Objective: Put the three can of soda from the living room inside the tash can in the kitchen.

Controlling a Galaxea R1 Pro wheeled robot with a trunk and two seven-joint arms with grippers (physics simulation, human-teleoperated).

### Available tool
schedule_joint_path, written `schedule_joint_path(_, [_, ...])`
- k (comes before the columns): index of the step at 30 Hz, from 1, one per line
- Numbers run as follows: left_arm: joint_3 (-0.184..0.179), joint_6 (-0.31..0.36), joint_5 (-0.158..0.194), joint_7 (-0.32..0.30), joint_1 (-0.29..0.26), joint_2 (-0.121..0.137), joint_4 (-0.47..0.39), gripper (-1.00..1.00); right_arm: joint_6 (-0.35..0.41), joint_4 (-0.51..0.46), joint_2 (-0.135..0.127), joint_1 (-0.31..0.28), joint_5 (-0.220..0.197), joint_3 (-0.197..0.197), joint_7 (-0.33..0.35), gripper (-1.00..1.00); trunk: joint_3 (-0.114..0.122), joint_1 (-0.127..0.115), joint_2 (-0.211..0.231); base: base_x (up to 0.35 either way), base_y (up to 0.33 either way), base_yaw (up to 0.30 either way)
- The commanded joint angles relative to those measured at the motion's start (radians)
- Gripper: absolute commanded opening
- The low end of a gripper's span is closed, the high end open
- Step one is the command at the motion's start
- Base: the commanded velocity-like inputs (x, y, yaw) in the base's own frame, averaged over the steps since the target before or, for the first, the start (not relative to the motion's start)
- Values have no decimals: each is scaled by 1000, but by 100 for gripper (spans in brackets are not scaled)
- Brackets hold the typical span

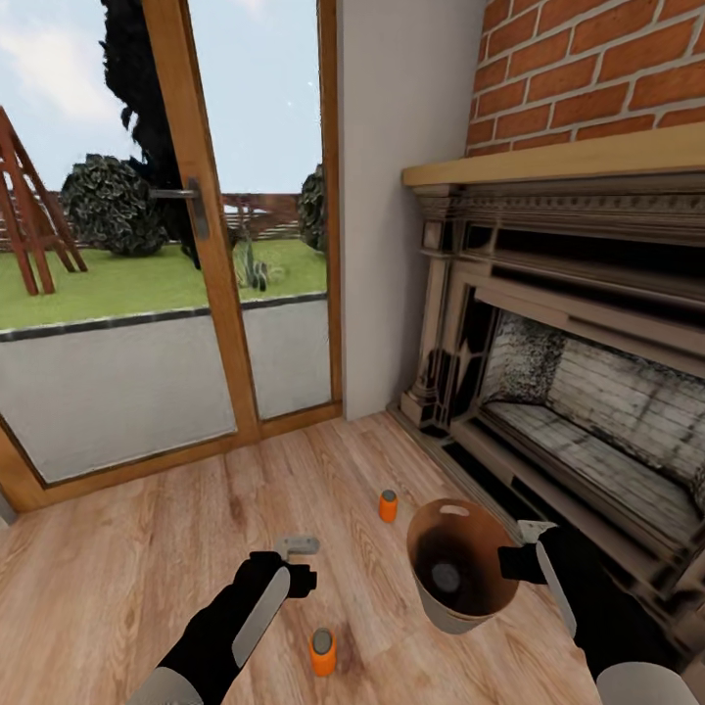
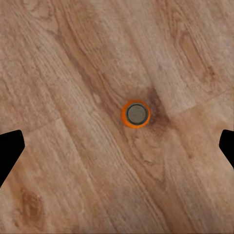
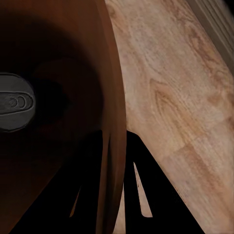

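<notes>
Our right gripper [image 1: 519, 565] clamps the copper bin [image 1: 460, 563] by its rim, a grey can top [image 3: 14, 102] visible inside from the wrist. Our left gripper [image 2: 117, 146], wide open, hovers above an upright orange can [image 2: 136, 113]; another orange can [image 1: 389, 505] stands near the fireplace [image 1: 578, 392].

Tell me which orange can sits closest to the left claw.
The orange can standing beside the left forearm, directly under the left claw in the wrist view; the other orange can stands farther off, toward the fireplace.

I see a matt, grained light-wood plank floor [image 1: 147, 548] and rough red brick chimney [image 1: 587, 69] above my arms. The trash can [image 1: 431, 548] looks like smooth coppery metal, and each orange soda can [image 1: 323, 654] has a dull grey metal top.
</notes>
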Motion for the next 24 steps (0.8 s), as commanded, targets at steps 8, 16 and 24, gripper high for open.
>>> schedule_joint_path(8, [2, -74, 1, 0, -10, -2, 95, 100, -11, 24, -16, -1, -19, -1, -19, -100, 0, 0, 0, 29, 0, 0])
schedule_joint_path(16, [3, -138, 4, 0, -11, -4, 160, 100, -101, 63, -17, -1, -21, 0, -86, -100, 0, 0, 0, 30, -1, 0])
schedule_joint_path(24, [3, -182, 0, -1, -11, -6, 169, 100, -123, 71, -15, -1, -27, 1, -85, -100, 0, 0, 0, 235, -92, 0])
